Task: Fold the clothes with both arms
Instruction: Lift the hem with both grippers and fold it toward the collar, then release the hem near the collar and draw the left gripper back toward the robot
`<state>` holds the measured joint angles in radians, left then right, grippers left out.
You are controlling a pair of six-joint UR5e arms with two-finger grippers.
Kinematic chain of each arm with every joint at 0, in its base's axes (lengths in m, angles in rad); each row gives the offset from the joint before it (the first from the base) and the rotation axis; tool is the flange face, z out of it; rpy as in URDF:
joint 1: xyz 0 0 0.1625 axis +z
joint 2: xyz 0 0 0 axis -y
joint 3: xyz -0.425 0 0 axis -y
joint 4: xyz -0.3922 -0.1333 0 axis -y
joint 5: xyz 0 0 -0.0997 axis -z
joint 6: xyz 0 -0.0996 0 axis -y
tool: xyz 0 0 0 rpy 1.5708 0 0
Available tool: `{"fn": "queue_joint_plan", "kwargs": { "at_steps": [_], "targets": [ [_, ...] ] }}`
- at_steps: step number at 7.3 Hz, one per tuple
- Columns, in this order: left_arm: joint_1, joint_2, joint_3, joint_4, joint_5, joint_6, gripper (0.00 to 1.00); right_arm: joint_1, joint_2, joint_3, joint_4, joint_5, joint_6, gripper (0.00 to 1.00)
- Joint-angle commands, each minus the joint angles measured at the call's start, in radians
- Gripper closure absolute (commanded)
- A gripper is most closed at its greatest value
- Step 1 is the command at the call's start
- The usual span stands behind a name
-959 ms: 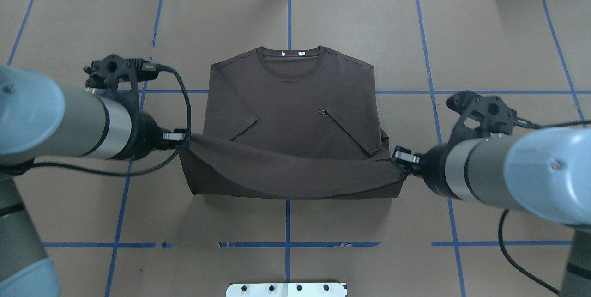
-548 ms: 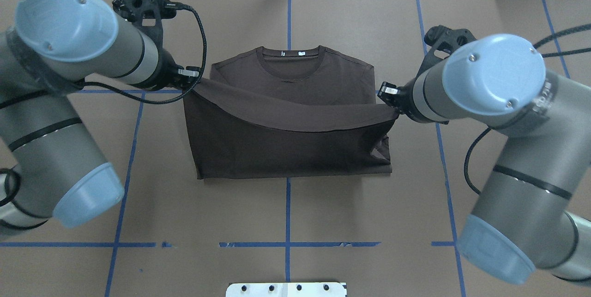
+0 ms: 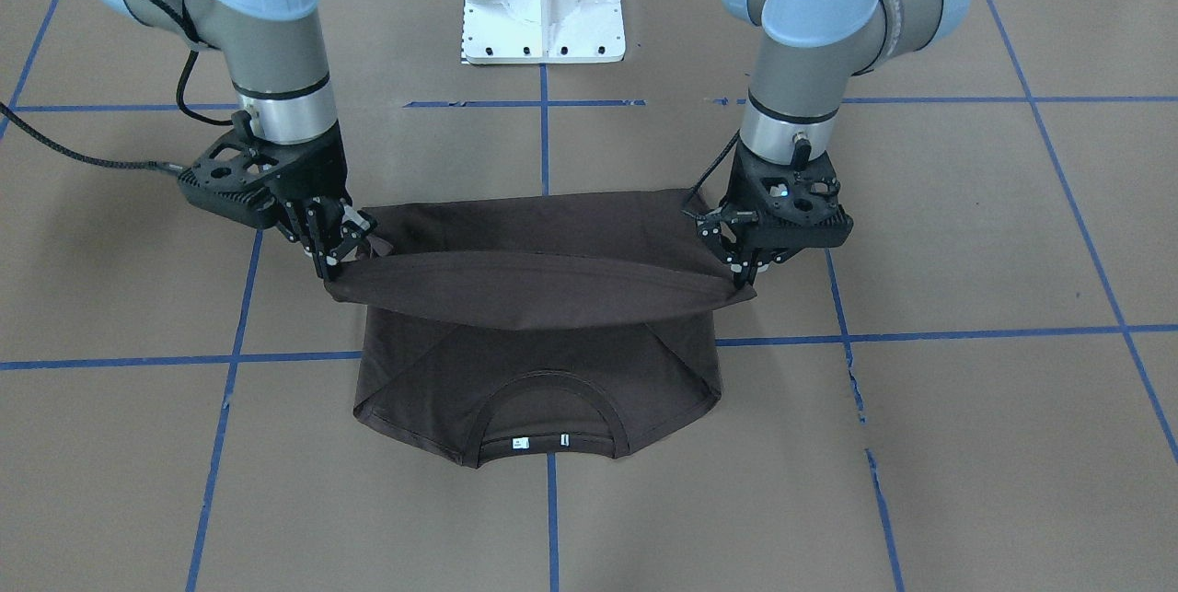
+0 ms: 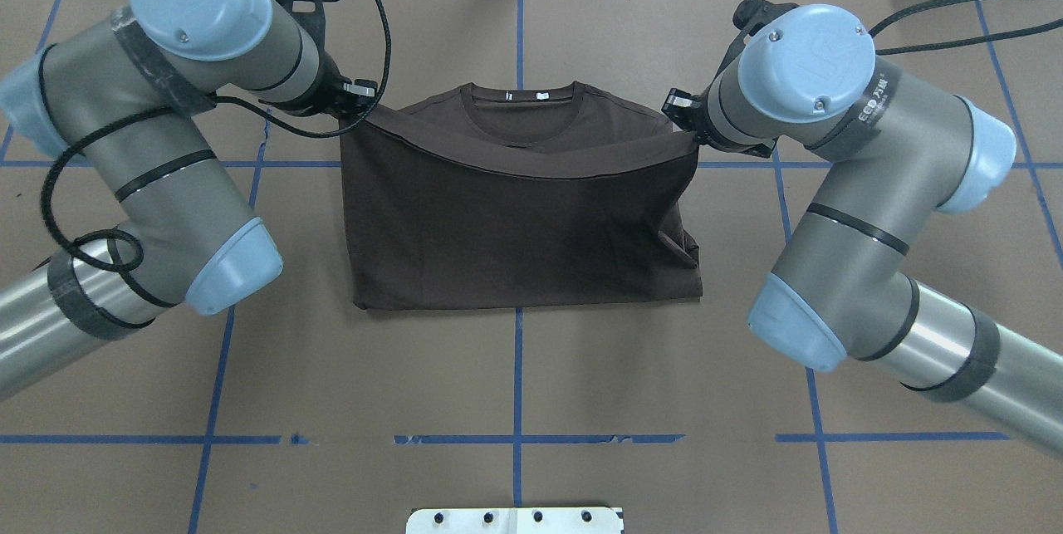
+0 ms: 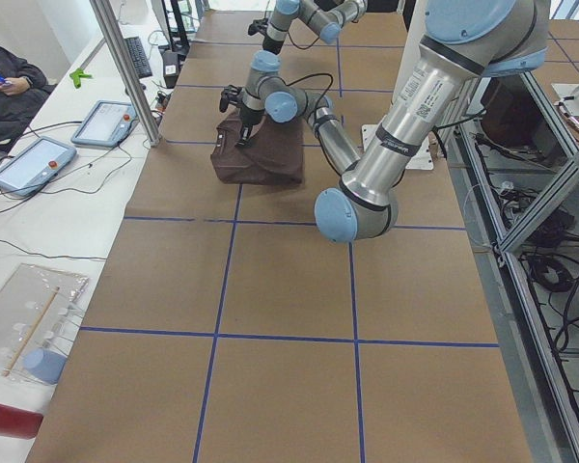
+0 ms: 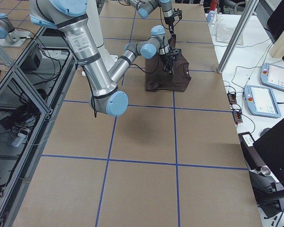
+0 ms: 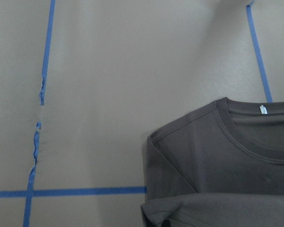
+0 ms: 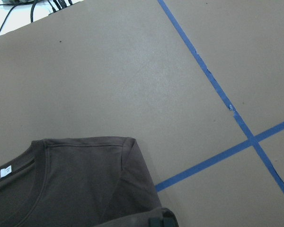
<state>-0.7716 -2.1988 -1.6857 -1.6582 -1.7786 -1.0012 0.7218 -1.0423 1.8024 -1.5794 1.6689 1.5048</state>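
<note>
The dark brown T-shirt lies at mid-table with its collar and white neck tags at the far side. Its lower half is doubled over the chest, and the hem edge hangs stretched between both grippers just short of the collar. My left gripper is shut on the hem's left corner, beside the left shoulder. My right gripper is shut on the right corner, by the right shoulder. The front-facing view shows the left gripper and the right gripper holding the hem above the shirt. The fingertips are partly hidden by cloth.
Brown paper with blue tape lines covers the table. The white base pedestal stands on the robot's side. Beyond the table's far edge are tablets, a metal post and a seated person.
Both grippers have carried the hem away from the robot, from across the shirt's middle up to the shoulders. The folded-over layer now covers the chest and the logo.
</note>
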Motion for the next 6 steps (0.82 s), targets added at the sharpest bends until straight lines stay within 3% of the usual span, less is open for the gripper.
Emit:
{"fn": "queue_joint_plan", "kwargs": {
  "at_steps": [1,3,6],
  "targets": [
    [-0.002,-0.019,0.165,-0.139,0.034,0.006,1.00,0.008,0.047,-0.166,0.103,-0.001,-0.012,1.00],
    [0.000,-0.057,0.291,-0.218,0.034,0.006,1.00,0.007,0.076,-0.277,0.179,-0.002,-0.015,1.00],
    [0.000,-0.065,0.330,-0.252,0.034,0.007,1.00,0.008,0.074,-0.302,0.180,-0.002,-0.040,1.00]
  ]
}}
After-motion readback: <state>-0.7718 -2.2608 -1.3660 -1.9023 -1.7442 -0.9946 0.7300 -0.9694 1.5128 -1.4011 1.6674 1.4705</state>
